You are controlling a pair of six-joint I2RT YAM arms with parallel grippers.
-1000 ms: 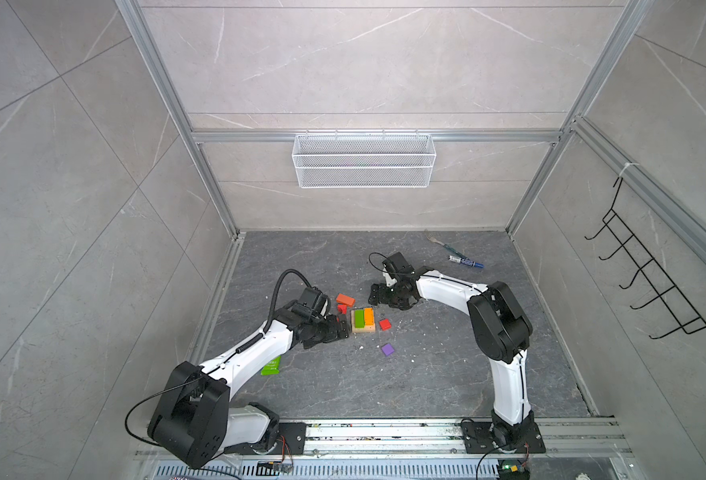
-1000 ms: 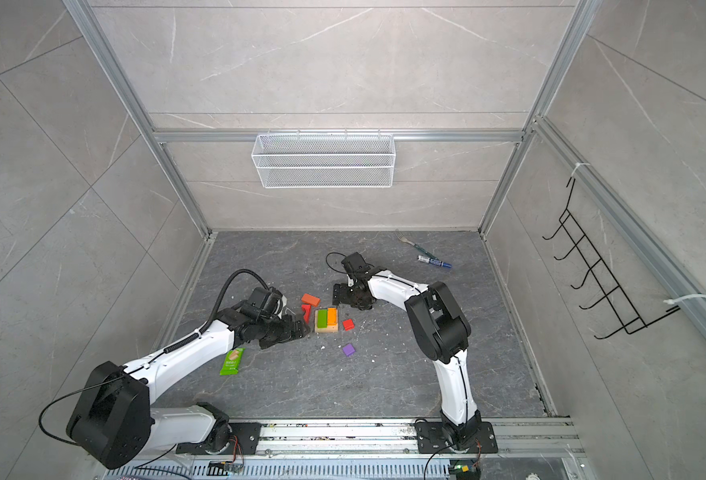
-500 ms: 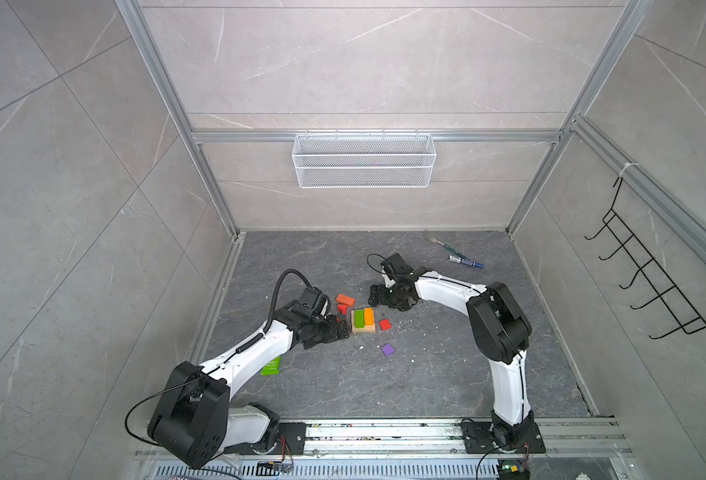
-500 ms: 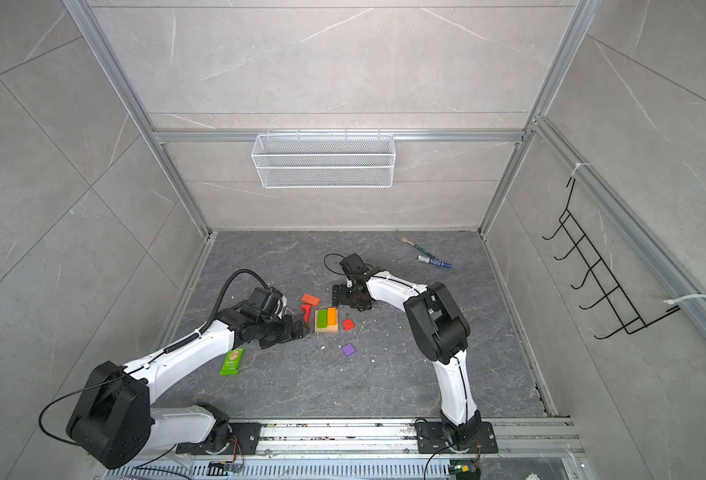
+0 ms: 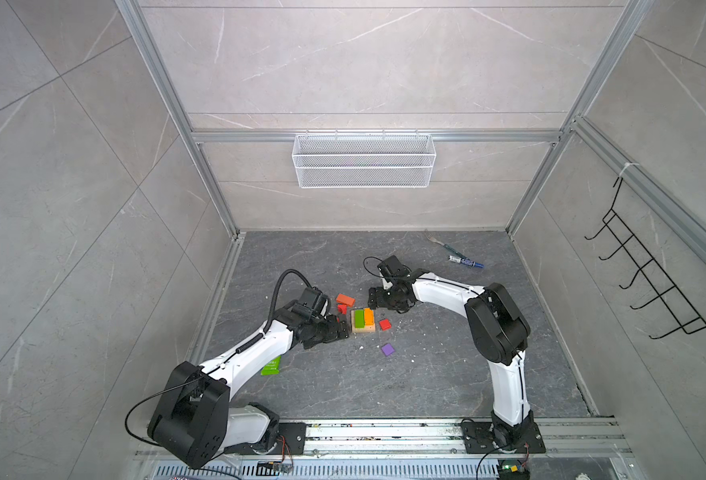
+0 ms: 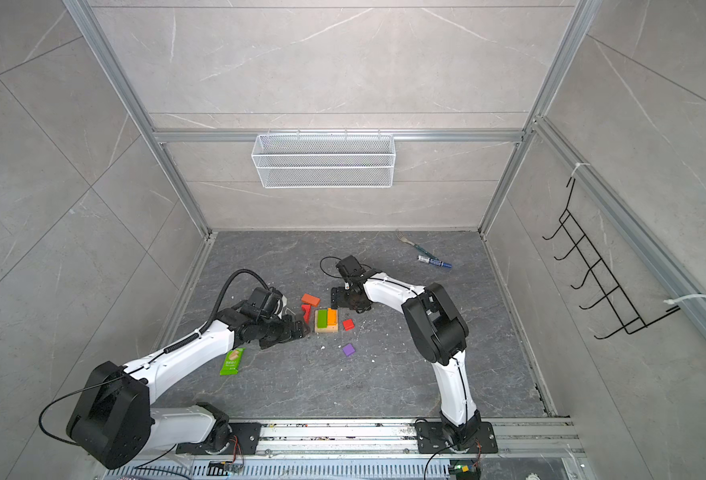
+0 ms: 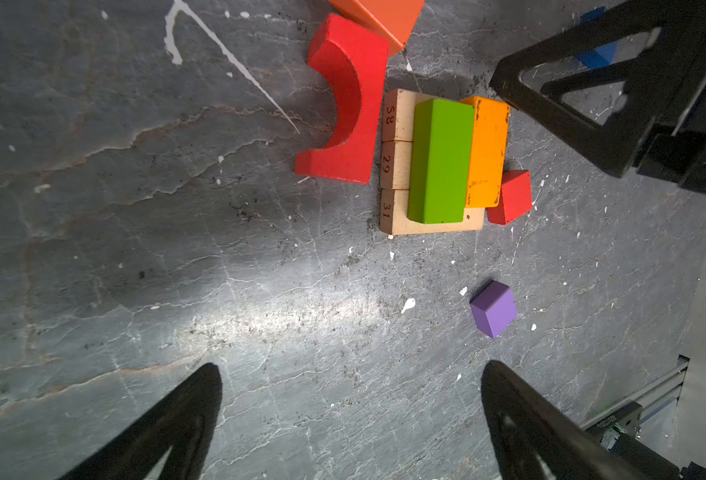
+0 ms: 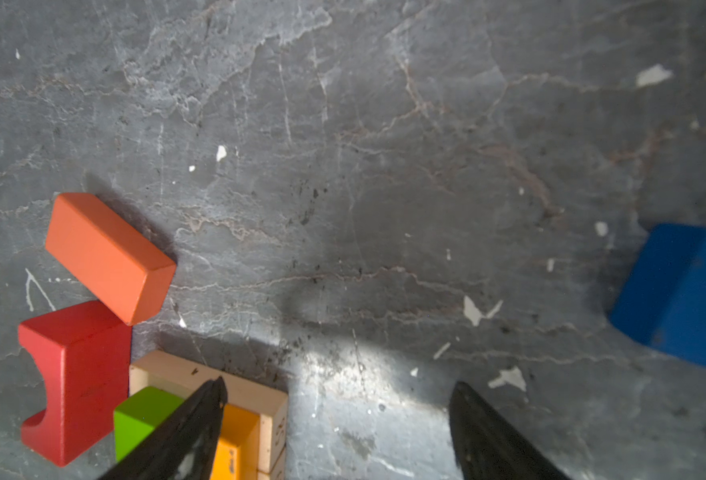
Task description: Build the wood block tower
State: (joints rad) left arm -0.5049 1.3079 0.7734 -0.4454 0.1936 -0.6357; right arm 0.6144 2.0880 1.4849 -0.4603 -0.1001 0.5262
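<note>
Left wrist view: left gripper (image 7: pixel 351 370) spread wide, empty, hovering over bare floor (image 7: pixel 177 249) near tower (image 7: pixel 447 174). Tower: green bar (image 7: pixel 440 162), orange bar (image 7: pixel 486 153) side by side atop three tan bars (image 7: pixel 395 166). Red arch (image 7: pixel 351 104) just beside base, purple cube (image 7: pixel 493 307) apart. Right gripper (image 8: pixel 339 386) agape too, empty, by orange bar's end; blue cube (image 8: pixel 683 291) nearby.

A pair of bars (image 5: pixel 359 318) is laid side by side on a base of three bars (image 7: pixel 395 162). The arch (image 5: pixel 342 308) is set just left of the base, with a loose bar (image 5: pixel 345 299) just behind it (whether touching cannot be told). A cube (image 5: pixel 385 324) is found just right of the base, a second cube (image 5: pixel 387 349) nearer the front, apart, and the wrapper (image 5: pixel 271 365) far to the front left
</note>
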